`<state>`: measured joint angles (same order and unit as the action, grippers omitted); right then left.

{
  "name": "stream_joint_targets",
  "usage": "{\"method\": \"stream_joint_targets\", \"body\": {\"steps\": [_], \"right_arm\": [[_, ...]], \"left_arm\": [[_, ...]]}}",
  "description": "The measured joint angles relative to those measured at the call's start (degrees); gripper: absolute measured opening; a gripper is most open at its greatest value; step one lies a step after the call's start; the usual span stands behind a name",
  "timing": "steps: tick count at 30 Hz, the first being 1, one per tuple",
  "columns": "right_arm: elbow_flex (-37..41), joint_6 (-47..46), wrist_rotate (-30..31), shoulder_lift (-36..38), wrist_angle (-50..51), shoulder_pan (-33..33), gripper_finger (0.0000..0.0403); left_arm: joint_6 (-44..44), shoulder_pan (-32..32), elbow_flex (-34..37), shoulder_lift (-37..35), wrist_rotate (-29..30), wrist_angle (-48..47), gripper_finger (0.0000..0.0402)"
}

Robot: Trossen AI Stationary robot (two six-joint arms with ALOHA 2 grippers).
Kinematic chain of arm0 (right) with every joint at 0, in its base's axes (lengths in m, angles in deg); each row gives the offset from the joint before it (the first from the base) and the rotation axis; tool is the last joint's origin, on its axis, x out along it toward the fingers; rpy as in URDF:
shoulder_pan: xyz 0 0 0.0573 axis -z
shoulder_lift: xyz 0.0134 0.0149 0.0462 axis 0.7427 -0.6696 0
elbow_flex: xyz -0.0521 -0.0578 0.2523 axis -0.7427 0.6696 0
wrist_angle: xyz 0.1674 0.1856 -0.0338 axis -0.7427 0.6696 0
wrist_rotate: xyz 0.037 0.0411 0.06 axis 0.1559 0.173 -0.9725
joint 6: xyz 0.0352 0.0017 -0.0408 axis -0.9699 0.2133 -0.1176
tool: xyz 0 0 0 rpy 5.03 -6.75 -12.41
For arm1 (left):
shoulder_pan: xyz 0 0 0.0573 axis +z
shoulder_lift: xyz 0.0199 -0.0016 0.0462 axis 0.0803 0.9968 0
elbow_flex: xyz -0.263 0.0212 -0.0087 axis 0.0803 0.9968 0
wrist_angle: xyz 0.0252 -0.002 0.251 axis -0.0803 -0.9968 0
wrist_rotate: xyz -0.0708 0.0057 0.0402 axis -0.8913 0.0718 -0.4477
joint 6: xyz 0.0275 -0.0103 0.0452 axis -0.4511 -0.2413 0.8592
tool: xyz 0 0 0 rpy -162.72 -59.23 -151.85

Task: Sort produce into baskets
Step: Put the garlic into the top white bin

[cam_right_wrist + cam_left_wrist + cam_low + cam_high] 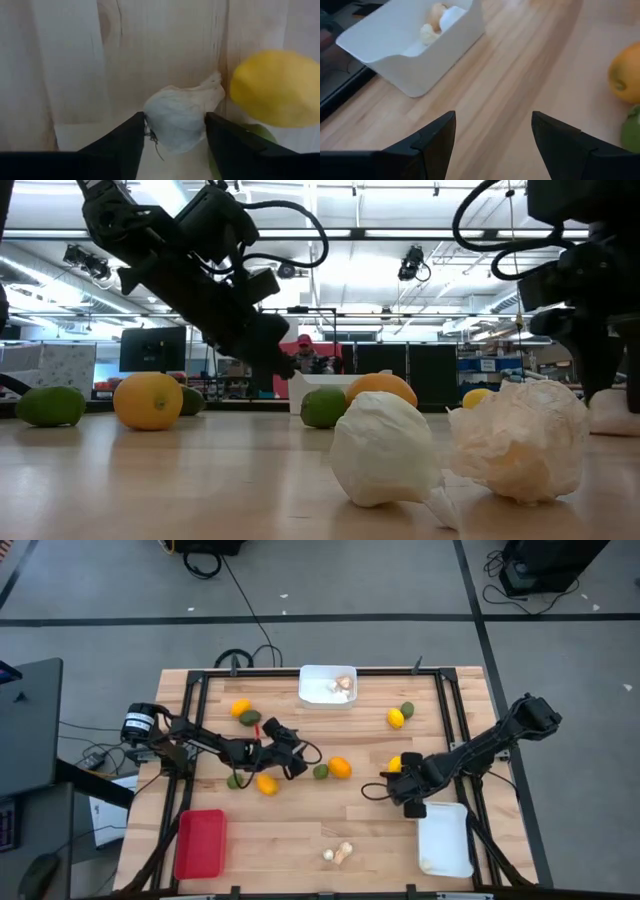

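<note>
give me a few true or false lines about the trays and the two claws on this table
1. The red tray holds two lemons. False: nothing shows inside it.
2. The white tray at the far edge has pale pieces in it. True.
3. The left claw grips a green fruit. False: its fingers stand open over bare wood.
4. In the right wrist view, a white garlic-like bulb lies between the right claw fingers, with a yellow fruit beside it. True.
5. All three trays are white. False: one is red, and the other white tray sits by the right arm.
</note>
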<state>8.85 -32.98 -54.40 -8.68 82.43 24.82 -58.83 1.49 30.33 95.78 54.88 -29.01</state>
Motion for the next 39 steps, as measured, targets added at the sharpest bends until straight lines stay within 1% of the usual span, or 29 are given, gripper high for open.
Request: {"method": "stream_joint_targets", "body": {"steps": [7, 13, 15, 17, 19, 21, 24, 26, 29, 31, 33, 35, 39], "right_arm": [[0.0, 3.8, -3.8, 0.0, -0.2, 3.8, 0.0135], [-0.4, 4.4, -7.0, 0.0, 0.1, 5.0, 0.0067], [-1.4, 3.9, -10.2, 0.0, 0.8, 5.0, 0.0052], [-4.3, 3.6, -13.9, 0.1, 2.2, 5.2, 0.0048], [-8.0, 4.5, -15.3, 0.1, 4.1, 5.3, 0.0048], [-11.8, 7.7, -13.9, 0.1, 5.9, 5.3, 0.0048], [-17.1, 15.1, -8.1, 0.1, 5.6, 5.6, 0.0048], [-19.9, 19.8, -2.9, 0.1, 4.2, 6.6, 0.0048], [-23.8, 24.3, 6.5, 0.1, -1.1, 9.8, 0.0048], [-25.2, 26.9, 10.4, 0.2, -4.6, 12.7, 0.0048], [-25.4, 29.8, 11.1, 0.2, -8.5, 16.3, 0.0049], [-25.4, 31.4, 9.9, 0.1, -11.1, 20.6, 0.0049], [-25.4, 32.5, 6.9, -1.6, -15.0, 30.1, 0.0049]], "left_arm": [[-1.6, 0.0, 0.0, 0.0, -0.4, -3.0, 0.0266], [-1.3, 0.0, 0.0, 0.0, 0.0, -3.1, 0.0266], [-1.3, 0.0, 0.0, 0.0, 0.0, -3.1, 0.0266], [-1.1, 0.0, -0.1, 0.0, -0.2, -3.2, 0.0266], [0.1, 0.0, -0.7, 0.0, -1.2, -3.6, 0.0266], [1.2, 0.0, -1.6, 0.0, -2.3, -4.6, 0.0266], [1.9, 0.0, -4.0, 0.0, -2.5, -8.4, 0.0266], [1.9, 0.0, -5.6, 0.0, -2.6, -11.3, 0.0266], [1.9, 0.0, -8.1, 0.0, -4.0, -17.5, 0.0266], [1.9, 0.0, -9.9, 0.0, -4.4, -22.4, 0.0266], [1.5, -0.2, -11.2, 0.0, -4.7, -27.1, 0.0266], [1.4, -0.5, -11.7, 0.0, -4.8, -29.9, 0.0266], [0.4, -2.0, -11.8, -0.3, -4.8, -30.8, 0.0266]]}}
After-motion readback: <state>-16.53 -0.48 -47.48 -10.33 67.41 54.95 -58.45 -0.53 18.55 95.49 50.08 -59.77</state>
